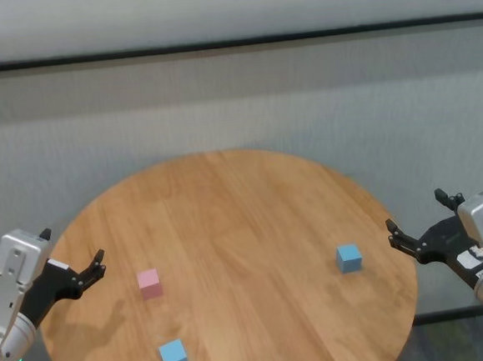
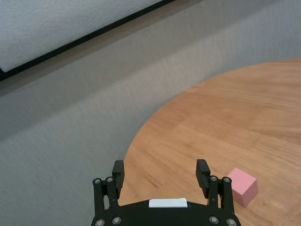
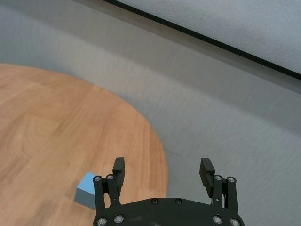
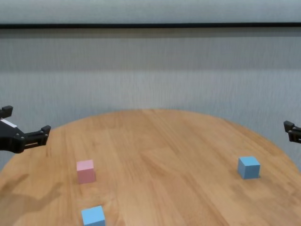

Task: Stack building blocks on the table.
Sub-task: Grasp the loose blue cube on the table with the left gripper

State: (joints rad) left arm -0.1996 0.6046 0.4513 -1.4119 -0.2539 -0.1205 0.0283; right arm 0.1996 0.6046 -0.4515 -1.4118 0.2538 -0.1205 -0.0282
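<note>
Three building blocks lie apart on the round wooden table [image 1: 243, 197]. A pale pink one [image 1: 149, 283] [image 4: 85, 171] [image 2: 242, 186] sits at the left. One light blue block [image 1: 173, 357] [image 4: 93, 216] rests near the front edge, the other [image 1: 349, 257] [image 4: 248, 167] [image 3: 87, 190] at the right. My left gripper [image 1: 73, 246] [image 2: 160, 167] hovers open over the table's left edge, left of the pink block, holding nothing. My right gripper [image 1: 415, 210] [image 3: 162, 165] hangs open just off the right edge, right of the blue block, also empty.
A grey wall with a dark horizontal strip [image 1: 231, 43] runs behind the table. Bare wood [image 4: 155, 141] spans the middle and far half of the top. Beyond the rim on both sides the surface drops away.
</note>
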